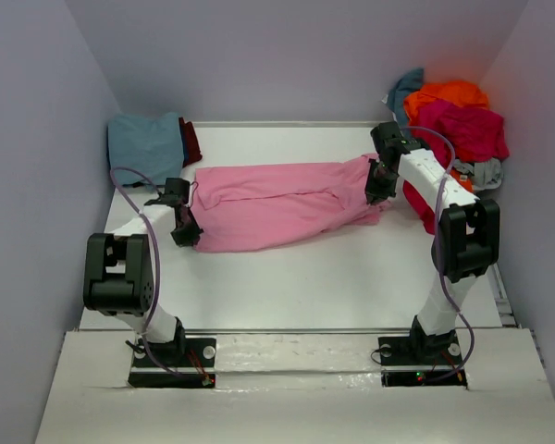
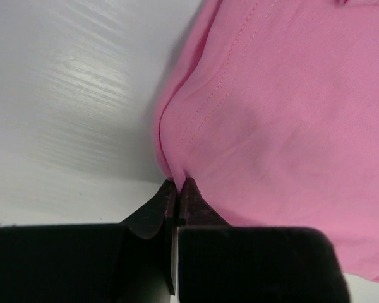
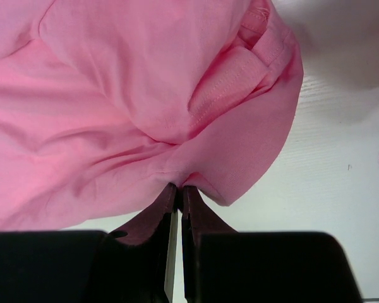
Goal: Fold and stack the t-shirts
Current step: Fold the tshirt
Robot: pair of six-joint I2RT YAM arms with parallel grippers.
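A light pink t-shirt (image 1: 277, 203) lies stretched lengthwise across the middle of the white table (image 1: 333, 277). At its left end my left gripper (image 1: 187, 231) is shut on the shirt's edge; in the left wrist view the dark fingertips (image 2: 184, 192) pinch a fold of pink t-shirt (image 2: 278, 113). At the right end my right gripper (image 1: 377, 188) is shut on the cloth too; the right wrist view shows the pink t-shirt (image 3: 145, 107) bunched into its closed fingertips (image 3: 170, 202), with a sleeve hem above.
A folded dusty teal-blue shirt (image 1: 146, 143) lies at the back left over a dark red one (image 1: 192, 141). A heap of orange (image 1: 449, 94), crimson-magenta (image 1: 467, 129), teal and grey (image 1: 486, 173) shirts sits at the back right. Walls enclose the table on three sides.
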